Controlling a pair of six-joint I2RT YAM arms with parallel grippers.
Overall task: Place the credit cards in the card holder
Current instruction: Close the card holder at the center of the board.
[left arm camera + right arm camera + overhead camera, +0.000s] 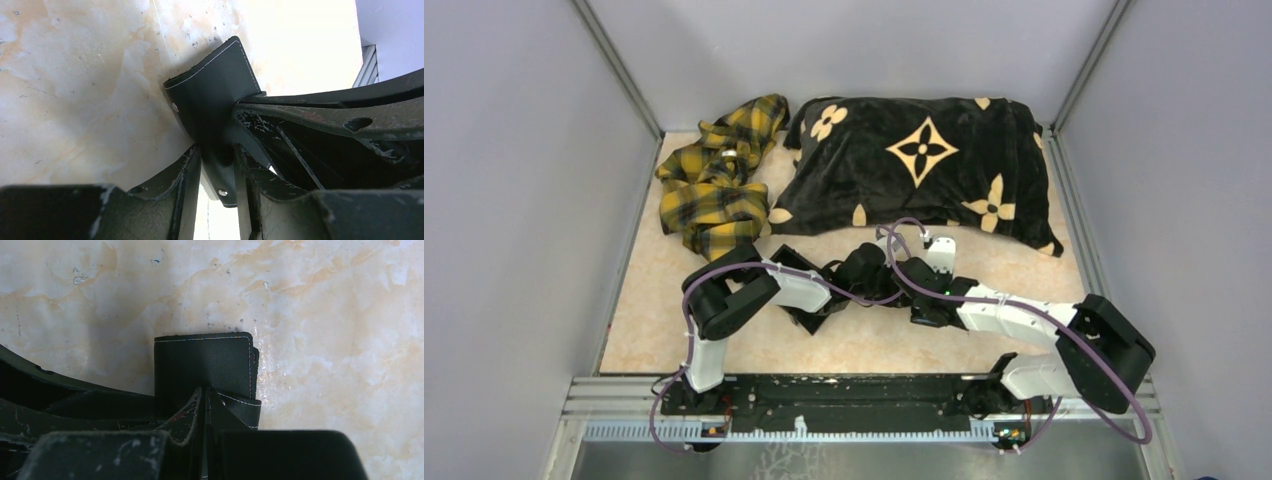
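Observation:
The card holder (210, 95) is a small black case with white stitching and metal snaps, held just above the marbled table. My left gripper (220, 160) is shut on one of its flaps. My right gripper (206, 392) is shut on a thin panel of the same holder (200, 362). The right gripper's black fingers (325, 117) reach in from the right in the left wrist view. In the top view both grippers meet at mid-table, left (854, 280) and right (899, 275), and cover the holder. No credit cards show in any view.
A black pillow with gold flower prints (914, 160) lies at the back of the table. A crumpled yellow plaid cloth (719, 175) lies at the back left. Grey walls close in the left, right and back. The marbled tabletop (874, 345) shows in front of the grippers.

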